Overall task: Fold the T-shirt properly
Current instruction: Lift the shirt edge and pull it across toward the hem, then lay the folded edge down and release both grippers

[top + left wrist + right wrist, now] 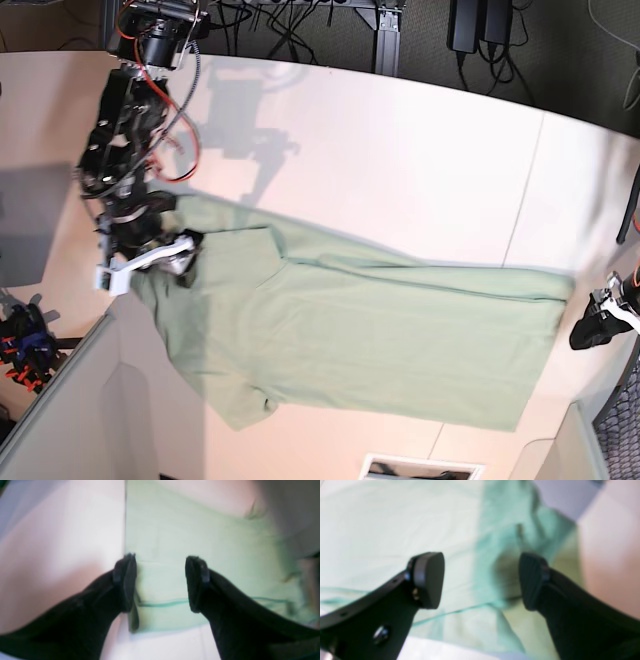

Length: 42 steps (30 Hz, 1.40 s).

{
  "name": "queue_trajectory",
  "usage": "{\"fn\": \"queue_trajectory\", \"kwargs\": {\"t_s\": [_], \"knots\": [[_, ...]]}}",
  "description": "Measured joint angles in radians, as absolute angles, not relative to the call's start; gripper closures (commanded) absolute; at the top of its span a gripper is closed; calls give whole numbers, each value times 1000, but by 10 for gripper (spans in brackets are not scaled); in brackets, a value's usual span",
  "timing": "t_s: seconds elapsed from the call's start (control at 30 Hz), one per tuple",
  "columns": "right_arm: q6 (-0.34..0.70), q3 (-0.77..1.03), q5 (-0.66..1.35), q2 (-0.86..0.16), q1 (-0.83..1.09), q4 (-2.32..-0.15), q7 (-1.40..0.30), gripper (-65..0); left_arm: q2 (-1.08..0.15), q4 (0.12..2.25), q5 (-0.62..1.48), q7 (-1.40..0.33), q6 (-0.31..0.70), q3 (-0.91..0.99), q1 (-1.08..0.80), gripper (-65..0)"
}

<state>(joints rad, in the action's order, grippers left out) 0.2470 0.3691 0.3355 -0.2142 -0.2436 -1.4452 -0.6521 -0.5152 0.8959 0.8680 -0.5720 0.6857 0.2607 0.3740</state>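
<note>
Plain pale sage-green soft fabric T-shirt (380, 330), unpatterned, darker green hem stitching; glossy pinkish-white flat surface (400, 160); matte black left hand (160, 585) and right hand (480, 580).

The pale table (420, 170) carries the T-shirt (370, 340) spread flat.

The right gripper (481, 580) has two black fingers with rounded, flat pads (430, 580). A shiny screw (381, 633) sits low on the left finger. In the base view's upper left, the black arm (125, 150) carries red cables (185, 150) and a white piece (120, 270). The left gripper (161, 583) is black too.
</note>
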Motion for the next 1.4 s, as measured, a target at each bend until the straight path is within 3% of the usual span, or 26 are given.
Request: {"fn": "queue_trajectory", "kwargs": {"t_s": [0.27,0.83,1.17,1.4], "knots": [[241,643,442,-218,-125,-1431,-658,-447,-492,893,956,-621,682,348,204,-348],[243,660,520,-68,-159,-1284,-580,-447,-413,896,970,-620,678,372,164,-348],[239,646,508,-64,-189,-1280,-604,-447,-393,897,834,-589,529,372,241,-348],[239,637,508,-62,-192,-1279,-602,-447,-367,899,798,-556,496,316,256,-348]]}}
